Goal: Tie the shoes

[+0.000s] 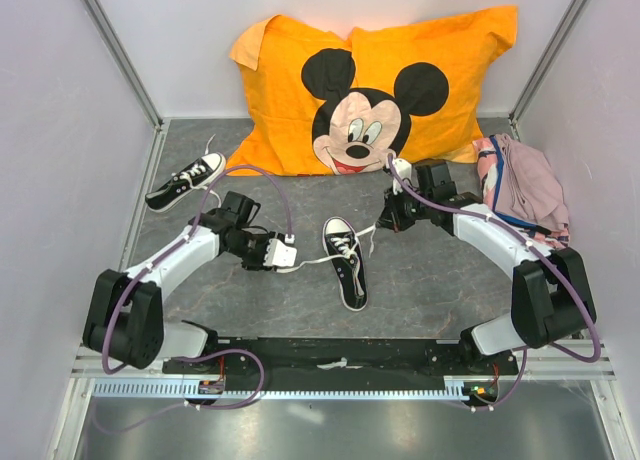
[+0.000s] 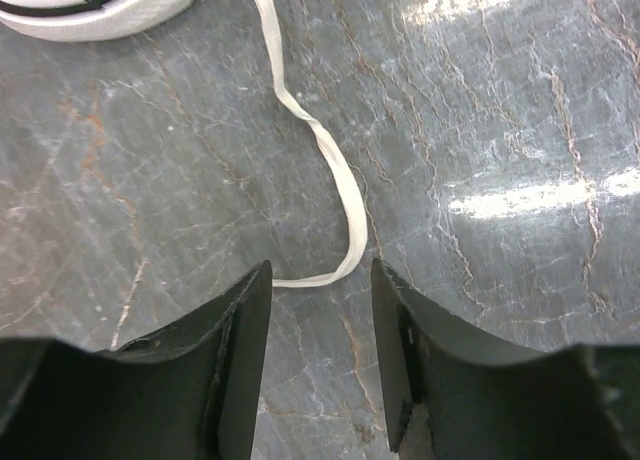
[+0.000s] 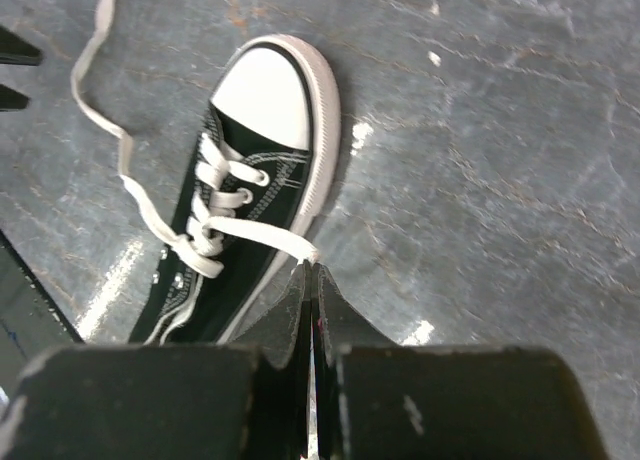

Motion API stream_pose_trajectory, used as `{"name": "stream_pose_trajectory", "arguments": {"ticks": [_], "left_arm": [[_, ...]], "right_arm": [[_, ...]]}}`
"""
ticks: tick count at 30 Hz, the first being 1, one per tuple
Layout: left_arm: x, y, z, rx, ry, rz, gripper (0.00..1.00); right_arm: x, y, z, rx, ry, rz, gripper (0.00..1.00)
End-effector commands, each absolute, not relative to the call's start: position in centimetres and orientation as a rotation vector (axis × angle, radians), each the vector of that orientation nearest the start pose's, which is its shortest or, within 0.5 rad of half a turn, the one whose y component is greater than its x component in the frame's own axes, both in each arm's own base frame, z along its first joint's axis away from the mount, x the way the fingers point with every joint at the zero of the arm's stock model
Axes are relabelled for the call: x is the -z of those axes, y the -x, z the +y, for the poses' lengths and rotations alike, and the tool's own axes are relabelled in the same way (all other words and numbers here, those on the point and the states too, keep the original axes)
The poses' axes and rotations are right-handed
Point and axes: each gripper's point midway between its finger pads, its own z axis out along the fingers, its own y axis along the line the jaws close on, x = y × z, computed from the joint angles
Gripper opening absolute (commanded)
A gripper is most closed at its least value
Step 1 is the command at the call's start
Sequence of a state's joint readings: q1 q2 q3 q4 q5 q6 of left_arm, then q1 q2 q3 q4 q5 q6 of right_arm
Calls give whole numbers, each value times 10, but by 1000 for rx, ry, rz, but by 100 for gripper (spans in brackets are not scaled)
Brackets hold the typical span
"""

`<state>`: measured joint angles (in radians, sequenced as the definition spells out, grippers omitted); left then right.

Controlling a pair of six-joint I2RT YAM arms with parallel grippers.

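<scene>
Now right tool pinches lace, shoe just beside.

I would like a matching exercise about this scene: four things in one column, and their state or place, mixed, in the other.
1. left gripper
2. right gripper
3. pillow
4. second shoe

A. orange, at the back wall
B. shut on a lace
C. near the left wall
D. open, lace end between its fingers

Pairs: 1-D, 2-B, 3-A, 4-C.
</scene>
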<state>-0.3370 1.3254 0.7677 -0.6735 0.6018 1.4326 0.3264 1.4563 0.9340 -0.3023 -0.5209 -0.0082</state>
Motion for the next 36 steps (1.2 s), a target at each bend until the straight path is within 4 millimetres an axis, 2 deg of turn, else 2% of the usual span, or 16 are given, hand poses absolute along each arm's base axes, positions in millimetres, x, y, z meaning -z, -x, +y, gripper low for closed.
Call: {"name": "stream_pose_trajectory", "arguments": {"ticks": [1, 7, 12, 13, 14, 16, 17, 18, 22, 26, 28, 31, 32, 34, 35, 36], "left_arm": [[-56, -248, -151, 428, -2059, 1467, 53], [-36, -268, -145, 380, -2134, 1439, 54], [-21, -262, -138, 381, -2227, 1407, 46], [-18, -255, -136, 390, -2237, 1405, 43], [-17, -251, -134, 391, -2245, 1400, 30], [-18, -236, -133, 416, -2256, 1379, 18], [-21, -230, -134, 426, -2254, 1369, 8], [-23, -221, -136, 457, -2245, 1365, 4], [-37, -186, -144, 537, -2226, 1329, 1], [-67, -155, -159, 582, -2192, 1240, 2], [-82, -142, -174, 627, -2172, 1200, 2], [-111, -130, -196, 655, -2140, 1120, 2], [-118, -129, -202, 660, -2128, 1112, 2], [-143, -133, -222, 682, -2073, 1104, 1], [-152, -136, -229, 692, -2052, 1101, 2], [-171, -139, -241, 718, -2009, 1116, 1]], "right_arm": [[-152, -326, 220, -829, 699, 2140, 0], [-169, -329, 241, -850, 757, 2052, 0], [-174, -325, 272, -887, 837, 1998, 0], [-174, -324, 277, -891, 849, 1991, 0], [-173, -322, 284, -899, 867, 1980, 0], [-173, -321, 294, -923, 864, 1984, 0], [-172, -318, 301, -937, 877, 1980, 0], [-171, -317, 306, -953, 887, 1980, 0], [-166, -308, 327, -1010, 919, 1972, 0], [-151, -296, 346, -1066, 960, 1993, 1], [-149, -294, 349, -1092, 946, 2018, 9], [-154, -298, 344, -1086, 929, 2043, 31], [-162, -303, 336, -1086, 901, 2040, 44], [-173, -308, 325, -1113, 839, 2052, 63], [-186, -315, 309, -1140, 799, 2041, 65], [-191, -318, 300, -1147, 775, 2044, 68]]}}
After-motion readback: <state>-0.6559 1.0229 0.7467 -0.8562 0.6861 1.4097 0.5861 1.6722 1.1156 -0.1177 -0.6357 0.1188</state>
